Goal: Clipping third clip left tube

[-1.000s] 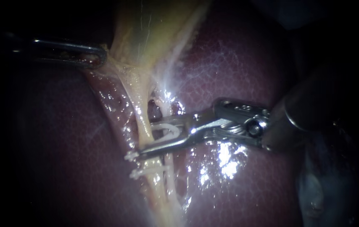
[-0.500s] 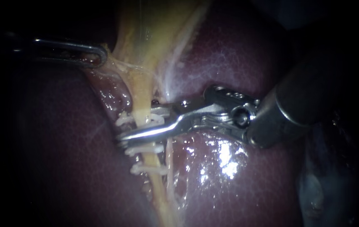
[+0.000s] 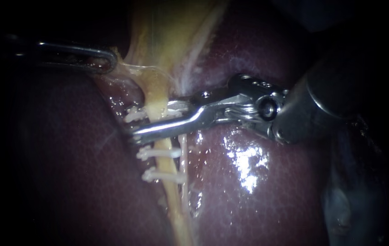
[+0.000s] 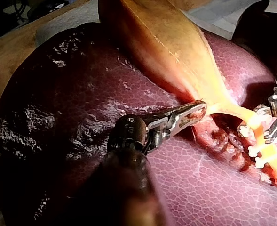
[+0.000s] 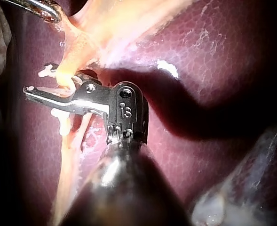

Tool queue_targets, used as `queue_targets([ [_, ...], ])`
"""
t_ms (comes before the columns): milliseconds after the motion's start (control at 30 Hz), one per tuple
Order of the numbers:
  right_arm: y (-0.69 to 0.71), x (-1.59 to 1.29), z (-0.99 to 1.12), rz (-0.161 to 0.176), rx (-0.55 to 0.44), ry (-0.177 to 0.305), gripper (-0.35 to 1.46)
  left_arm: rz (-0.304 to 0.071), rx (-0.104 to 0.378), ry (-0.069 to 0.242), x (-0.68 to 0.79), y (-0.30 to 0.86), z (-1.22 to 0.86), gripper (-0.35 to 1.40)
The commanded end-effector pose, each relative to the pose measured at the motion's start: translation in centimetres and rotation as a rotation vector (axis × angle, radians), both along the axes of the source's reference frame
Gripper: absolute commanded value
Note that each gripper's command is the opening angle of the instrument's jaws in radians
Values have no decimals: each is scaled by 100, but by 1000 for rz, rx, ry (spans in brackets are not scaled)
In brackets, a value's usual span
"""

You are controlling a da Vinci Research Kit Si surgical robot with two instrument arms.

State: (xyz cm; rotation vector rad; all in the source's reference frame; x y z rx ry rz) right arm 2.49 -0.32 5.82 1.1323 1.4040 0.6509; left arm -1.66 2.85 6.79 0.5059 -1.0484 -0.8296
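The yellow left tube [image 3: 157, 98] runs down from the gallbladder [image 3: 167, 32] over the dark red liver [image 3: 258, 196]. It carries two white clips [image 3: 159, 153], [image 3: 162, 176]. Just above them my right instrument [image 3: 133, 124] straddles the tube, its jaws partly open, holding a third white clip [image 3: 134, 114] still open around the tube. The right wrist view shows the same grip of my right instrument [image 5: 37, 80] on the clip [image 5: 46, 71]. My left instrument [image 3: 108, 61] is shut on the gallbladder's lower edge and holds it taut, also seen in the left wrist view [image 4: 199, 109].
A thinner pale tube [image 3: 184, 150] runs beside the left tube, under the right instrument's jaws. Raw reddish tissue [image 3: 117, 98] lies between the left instrument and the tubes. Wet glare marks the liver [image 3: 244, 159] below the right instrument's wrist.
My right instrument has moved left across the left tube, carrying the open clip around it above the two lower clips, and its jaws have narrowed. The left instrument has held still.
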Motion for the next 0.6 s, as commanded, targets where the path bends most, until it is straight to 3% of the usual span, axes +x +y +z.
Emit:
queue_targets([
  [33,0,-1,1,-2,6,-1,5,0,0,0,0,0,0,-35],
  [233,0,-5,6,-6,16,-3,-35,0,0,0,0,0,0,-35],
  [333,-1,-6,9,0,13,-15,-35,0,0,0,0,0,0,-35],
  [433,-6,-6,12,-26,-4,-61,-35,0,0,0,0,0,0,-35],
  [600,-9,-4,15,-30,-8,-66,-35,0,0,0,0,0,0,-35],
])
